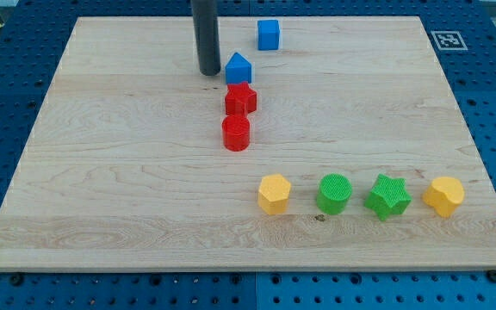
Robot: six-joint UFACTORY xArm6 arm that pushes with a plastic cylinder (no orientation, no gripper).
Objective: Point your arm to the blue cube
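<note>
My tip [209, 72] rests on the wooden board [127, 189] in the upper middle of the frame, at the end of a straight dark rod that comes down from the top edge. There is no claw on this arm, only the rod, so nothing is held or clamped.

The blue cube [269, 34] stands near the top edge of the board, up and to the right of my tip and clearly apart from it. Between the two, lower down, sits a blue house-shaped block [238, 68], just beside my tip on its right; I cannot tell whether they touch.

Directly below that block is a red star-like block [240, 99], touching or almost touching it, and below that a red cylinder [236, 133], so the three form a short column running down the middle of the board.

Along the lower right of the frame, four blocks stand in a row, each apart from its neighbour: a yellow hexagonal block [275, 194], a green cylinder [334, 193], a green star [388, 197], and a yellow block [444, 195] of rounded, unclear shape.
</note>
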